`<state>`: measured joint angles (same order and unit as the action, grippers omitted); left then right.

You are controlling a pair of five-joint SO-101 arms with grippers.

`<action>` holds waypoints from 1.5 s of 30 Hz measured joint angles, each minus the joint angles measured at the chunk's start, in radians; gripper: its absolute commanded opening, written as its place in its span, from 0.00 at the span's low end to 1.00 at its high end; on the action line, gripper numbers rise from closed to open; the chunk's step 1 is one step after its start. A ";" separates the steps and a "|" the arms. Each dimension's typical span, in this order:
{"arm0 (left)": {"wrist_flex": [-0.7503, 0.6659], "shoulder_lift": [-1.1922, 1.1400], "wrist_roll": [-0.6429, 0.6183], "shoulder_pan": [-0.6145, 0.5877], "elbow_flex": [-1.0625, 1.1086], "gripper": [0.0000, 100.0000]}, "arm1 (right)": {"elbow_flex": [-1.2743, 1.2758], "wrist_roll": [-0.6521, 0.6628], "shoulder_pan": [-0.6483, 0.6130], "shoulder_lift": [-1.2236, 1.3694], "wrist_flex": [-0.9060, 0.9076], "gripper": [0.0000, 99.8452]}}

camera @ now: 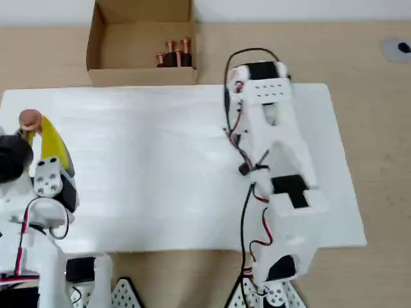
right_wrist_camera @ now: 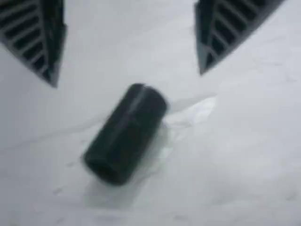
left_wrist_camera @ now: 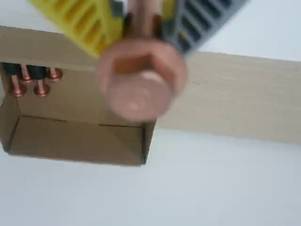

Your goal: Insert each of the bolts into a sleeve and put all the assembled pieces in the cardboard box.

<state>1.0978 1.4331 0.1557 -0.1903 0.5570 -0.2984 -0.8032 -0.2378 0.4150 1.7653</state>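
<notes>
The bolt (left_wrist_camera: 141, 89) is shiny coppery metal, the sleeve (right_wrist_camera: 124, 139) matt black, the cardboard box (camera: 141, 77) dull brown

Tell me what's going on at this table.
Two robot arms are putting bolts into sleeves and boxing them. The left gripper is shut on a copper bolt, held up at the left edge of the white mat. The right gripper hangs open over a black sleeve lying on its side on the mat. The cardboard box beyond the mat already holds several assembled pieces.
</notes>
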 measured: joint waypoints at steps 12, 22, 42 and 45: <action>0.000 0.072 0.000 0.000 0.008 0.01 | -0.002 -0.028 0.037 0.117 -0.012 0.23; 0.000 0.072 0.000 0.000 0.008 0.01 | -0.002 -0.028 0.038 0.118 -0.031 0.23; 0.000 0.072 0.000 0.000 0.008 0.01 | -0.021 -0.028 0.038 0.244 -0.041 0.22; 0.000 0.072 0.000 0.000 0.008 0.01 | -0.021 -0.028 0.038 0.245 -0.041 0.16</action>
<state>1.0978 1.5052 0.1557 -0.1903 0.5646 -0.3199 -0.8309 -0.1995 0.6605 1.7238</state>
